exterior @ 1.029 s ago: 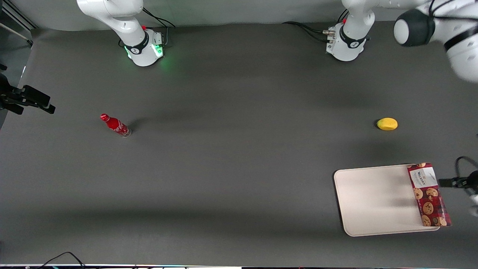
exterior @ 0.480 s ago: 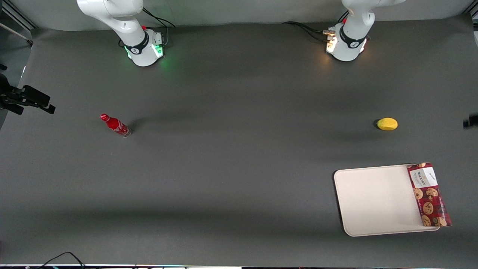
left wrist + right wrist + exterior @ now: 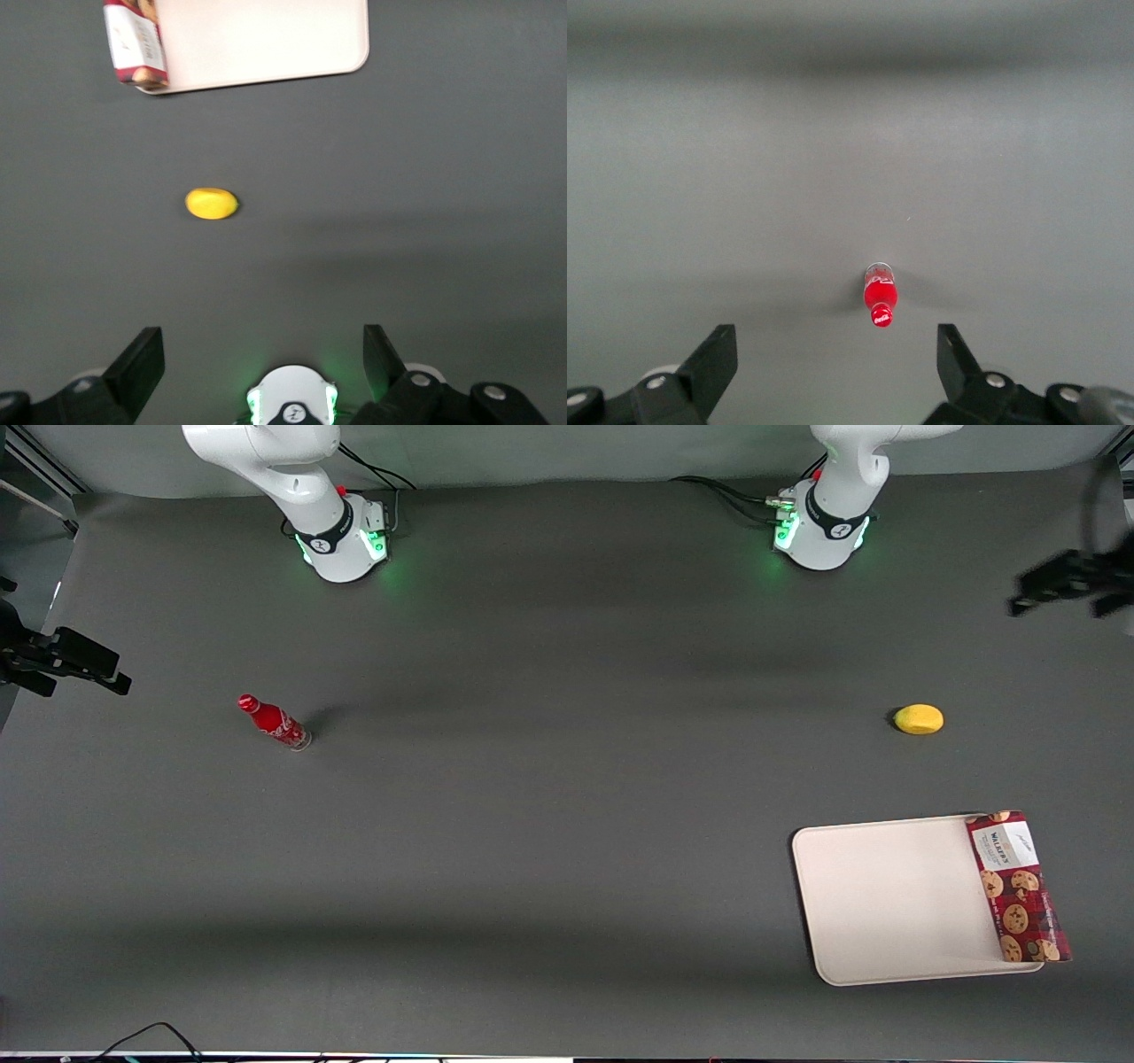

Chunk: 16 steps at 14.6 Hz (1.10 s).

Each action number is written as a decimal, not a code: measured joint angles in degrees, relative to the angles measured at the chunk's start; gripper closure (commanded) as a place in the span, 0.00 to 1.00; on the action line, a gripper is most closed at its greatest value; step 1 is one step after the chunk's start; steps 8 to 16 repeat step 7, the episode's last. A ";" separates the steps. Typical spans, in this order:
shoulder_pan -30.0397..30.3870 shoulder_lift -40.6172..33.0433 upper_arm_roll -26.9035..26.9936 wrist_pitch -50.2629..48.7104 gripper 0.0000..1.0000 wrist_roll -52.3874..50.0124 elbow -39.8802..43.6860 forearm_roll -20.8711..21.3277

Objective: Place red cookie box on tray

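A: So, red cookie box [image 3: 1018, 886]?
B: Lying along the tray [image 3: 886, 903] rim at the working arm's end, near the table's front edge.
A: Gripper [image 3: 264, 354]?
B: Fingers spread, holding nothing, high above the lemon [image 3: 919, 718].

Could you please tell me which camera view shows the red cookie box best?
The front view: the whole red cookie box shows, lying along the tray edge, overhanging its rim. The left wrist view catches only its label end; the right wrist view misses it. The open gripper hangs well away, above the table.
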 measured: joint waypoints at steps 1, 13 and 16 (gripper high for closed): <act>-0.17 -3.49 -1.82 1.77 0.00 -1.73 -4.88 0.01; -0.37 -9.02 -3.30 2.87 0.00 -3.31 -10.24 0.03; -0.37 -9.02 -3.30 2.87 0.00 -3.31 -10.24 0.03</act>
